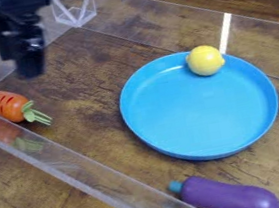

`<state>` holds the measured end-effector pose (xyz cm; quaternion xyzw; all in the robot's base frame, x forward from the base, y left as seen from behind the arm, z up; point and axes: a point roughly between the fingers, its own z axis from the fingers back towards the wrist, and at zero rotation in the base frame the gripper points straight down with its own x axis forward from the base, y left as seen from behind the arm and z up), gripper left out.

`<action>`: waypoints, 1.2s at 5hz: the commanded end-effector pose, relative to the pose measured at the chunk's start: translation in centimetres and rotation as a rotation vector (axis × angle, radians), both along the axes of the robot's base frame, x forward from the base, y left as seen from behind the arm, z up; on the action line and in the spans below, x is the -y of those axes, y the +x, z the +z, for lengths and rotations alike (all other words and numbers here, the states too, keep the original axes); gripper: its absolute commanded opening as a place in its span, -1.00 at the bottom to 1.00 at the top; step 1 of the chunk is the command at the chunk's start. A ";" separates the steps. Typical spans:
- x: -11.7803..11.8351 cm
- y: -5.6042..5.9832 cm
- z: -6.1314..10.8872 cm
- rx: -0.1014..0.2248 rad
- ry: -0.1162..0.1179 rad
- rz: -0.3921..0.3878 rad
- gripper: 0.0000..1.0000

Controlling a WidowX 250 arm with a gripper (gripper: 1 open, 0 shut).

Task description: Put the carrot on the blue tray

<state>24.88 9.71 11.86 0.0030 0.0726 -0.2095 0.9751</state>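
The carrot, orange with a green leafy top, lies on the wooden table near the left edge. My gripper hangs above and just behind it, pointing down, open and empty. It is not touching the carrot. The blue tray sits to the right of the carrot, a wide round plate with a raised rim.
A yellow round fruit rests on the tray's far rim, with a white stick standing behind it. A purple eggplant lies at the front right. Clear plastic walls border the table.
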 end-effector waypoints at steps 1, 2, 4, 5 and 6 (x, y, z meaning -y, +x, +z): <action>-2.6 1.2 0.7 0.039 0.037 -0.121 1.00; -2.7 1.2 -0.3 0.038 0.042 -0.176 1.00; -3.7 0.8 -2.8 0.043 0.046 -0.260 1.00; -4.4 0.7 -4.2 0.047 0.058 -0.304 1.00; -5.0 0.8 -6.7 0.049 0.074 -0.360 1.00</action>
